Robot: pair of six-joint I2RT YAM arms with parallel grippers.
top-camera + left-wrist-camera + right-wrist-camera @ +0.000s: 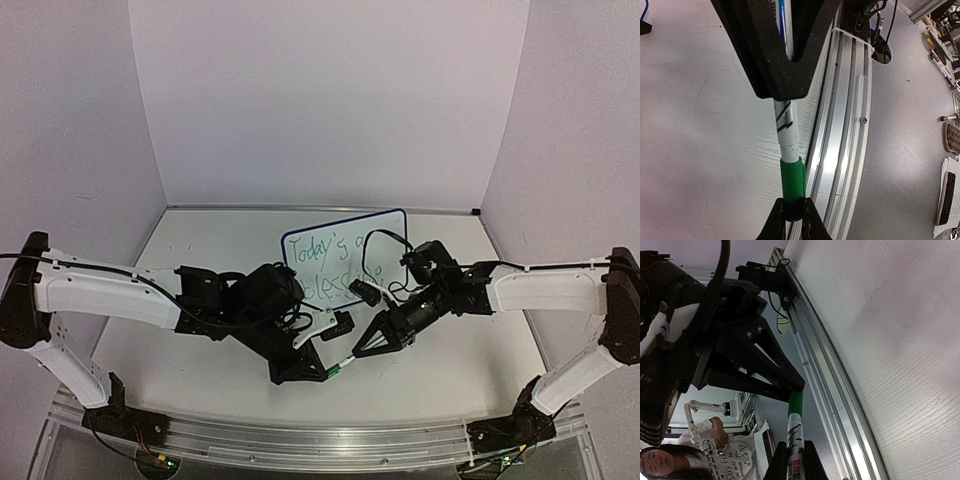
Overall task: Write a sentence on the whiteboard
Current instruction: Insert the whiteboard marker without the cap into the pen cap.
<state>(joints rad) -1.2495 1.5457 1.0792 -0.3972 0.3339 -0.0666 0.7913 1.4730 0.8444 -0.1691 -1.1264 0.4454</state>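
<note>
Left wrist | left tool (794,210) pinches smooth green cap (792,180) | right tool (795,462) pinches white marker (795,430)

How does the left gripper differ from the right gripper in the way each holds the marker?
The left gripper pinches the green cap; the right gripper clamps the white barrel. In the top view, the left gripper sits nearer the front edge of the table, the right gripper nearer the whiteboard. Both are shut on one marker, from opposite ends.

White arms (95,288), black joints (20,300)
</note>
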